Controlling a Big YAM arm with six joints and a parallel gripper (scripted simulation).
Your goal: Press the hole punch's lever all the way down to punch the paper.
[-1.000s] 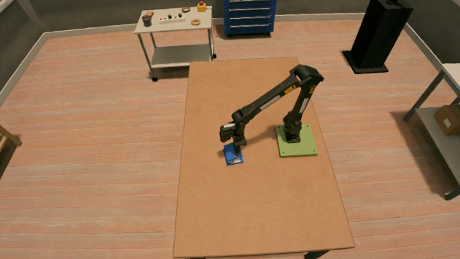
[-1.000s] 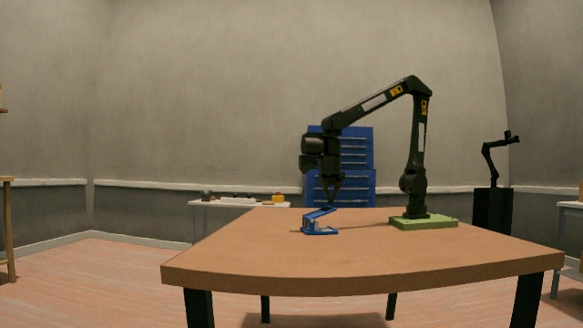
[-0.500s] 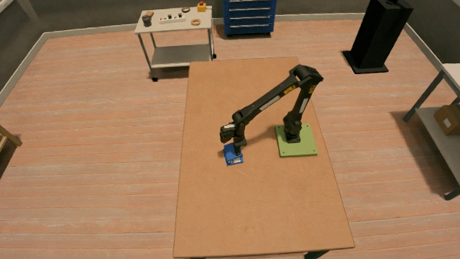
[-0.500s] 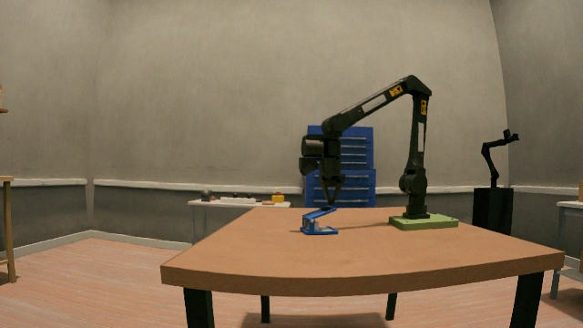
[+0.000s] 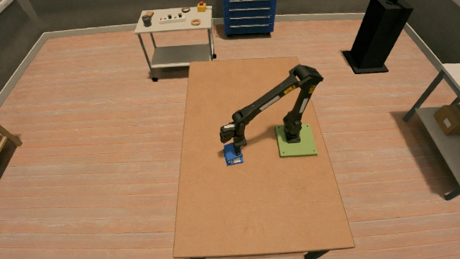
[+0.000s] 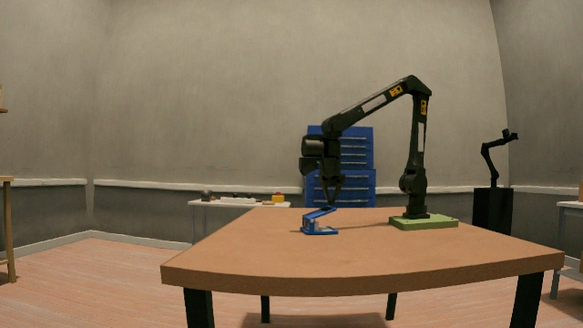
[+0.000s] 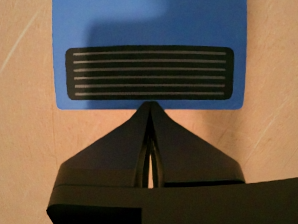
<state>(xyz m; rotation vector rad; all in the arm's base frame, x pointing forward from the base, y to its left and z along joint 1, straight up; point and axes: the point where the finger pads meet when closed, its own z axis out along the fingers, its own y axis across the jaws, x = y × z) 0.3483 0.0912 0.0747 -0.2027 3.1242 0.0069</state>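
A blue hole punch (image 5: pixel 233 155) stands on the wooden table, left of the arm's green base. Its lever (image 6: pixel 320 212) is raised at an angle in the exterior view (image 6: pixel 318 221). In the wrist view the blue lever (image 7: pixel 149 36) fills the top, with a black ribbed pad (image 7: pixel 149 74) across it. My gripper (image 7: pixel 150 111) is shut and empty, pointing straight down, with its tips at the near edge of the ribbed pad. In the exterior view the gripper (image 6: pixel 330 203) hangs just above the lever's raised end. I cannot tell whether the tips touch the lever. No paper is visible.
The arm's green base plate (image 5: pixel 296 140) is bolted to the table right of the punch. A cart (image 5: pixel 176 32) with small items, a blue drawer cabinet (image 5: pixel 249 16) and a black pedestal (image 5: pixel 377 36) stand off the table.
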